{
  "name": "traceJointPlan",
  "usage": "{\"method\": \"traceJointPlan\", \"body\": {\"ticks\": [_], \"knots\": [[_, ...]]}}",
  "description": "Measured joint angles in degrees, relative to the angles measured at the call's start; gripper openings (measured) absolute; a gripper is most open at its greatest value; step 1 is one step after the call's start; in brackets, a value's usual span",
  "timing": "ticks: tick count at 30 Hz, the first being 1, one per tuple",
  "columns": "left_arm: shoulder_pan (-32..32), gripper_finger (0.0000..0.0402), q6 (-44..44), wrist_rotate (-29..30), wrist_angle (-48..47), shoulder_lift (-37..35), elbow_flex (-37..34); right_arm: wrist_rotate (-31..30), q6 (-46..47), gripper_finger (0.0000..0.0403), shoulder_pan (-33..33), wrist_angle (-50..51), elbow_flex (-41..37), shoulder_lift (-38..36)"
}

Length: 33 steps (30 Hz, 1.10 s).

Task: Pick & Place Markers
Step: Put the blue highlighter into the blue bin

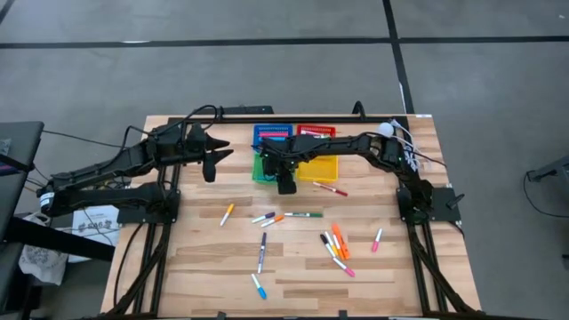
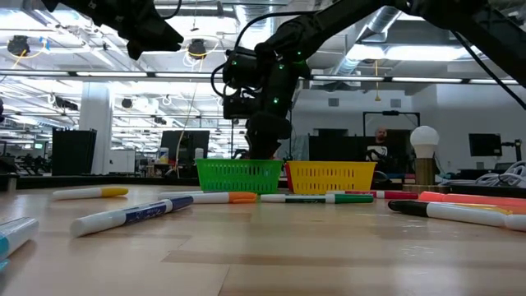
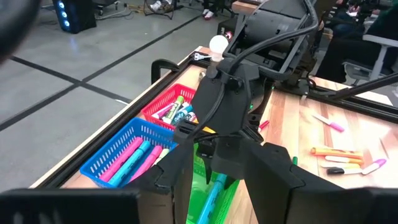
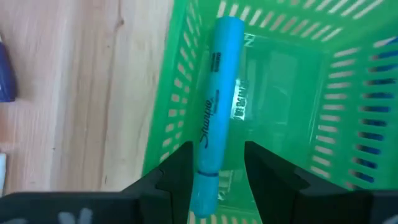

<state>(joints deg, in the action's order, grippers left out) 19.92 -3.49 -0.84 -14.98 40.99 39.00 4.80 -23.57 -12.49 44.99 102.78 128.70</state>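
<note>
- Step in hand: the right gripper (image 1: 285,184) is hanging over the green tray (image 4: 348,124), carrying nothing, with a light-blue marker (image 4: 212,106) lying in the tray; I judge this to be the drop-off stage of one pick-and-place round.
- Tool state, right: the two dark fingers (image 4: 177,171) are sitting either side of the marker's lower end, open around it, not gripping it; the marker is lying flat in the tray.
- Tool state, left: the left gripper (image 1: 212,153) is waiting above the table, beside the trays, carrying nothing; its fingers are partly open.
- Next move, as a judgement: closing the fingers; the marker is already lying inside the lattice wall, not across the rim.
- Stock remaining: loose markers (image 1: 302,214) are lying scattered on the wooden table (image 1: 187,267), with a red one right beside the yellow tray.
- Materials: trays are square, slotted moulded plastic; the blue tray (image 3: 115,152) and red tray (image 3: 163,99) are already holding markers. The markers are smooth, slim, capped cylinders; the table is pale jointed planks.
</note>
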Motion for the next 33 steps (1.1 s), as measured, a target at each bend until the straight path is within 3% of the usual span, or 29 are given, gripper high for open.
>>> {"method": "traceJointPlan", "body": {"ticks": [16,26,33], "knots": [[0.0,0.0131,0.0,0.0,0.0,0.0,0.0,-0.4,-0.2,0.0123,-1.2,-2.3,-4.4,0.1],[0.0,0.0131,0.0,0.0,0.0,0.0,0.0,-0.4,2.6,0.0035,-1.2,-4.3,-4.4,0.0],[0.0,0.0131,0.0,0.0,0.0,0.0,0.0,-1.8,3.8,0.0,-1.2,-1.8,-3.1,-0.6]]}}
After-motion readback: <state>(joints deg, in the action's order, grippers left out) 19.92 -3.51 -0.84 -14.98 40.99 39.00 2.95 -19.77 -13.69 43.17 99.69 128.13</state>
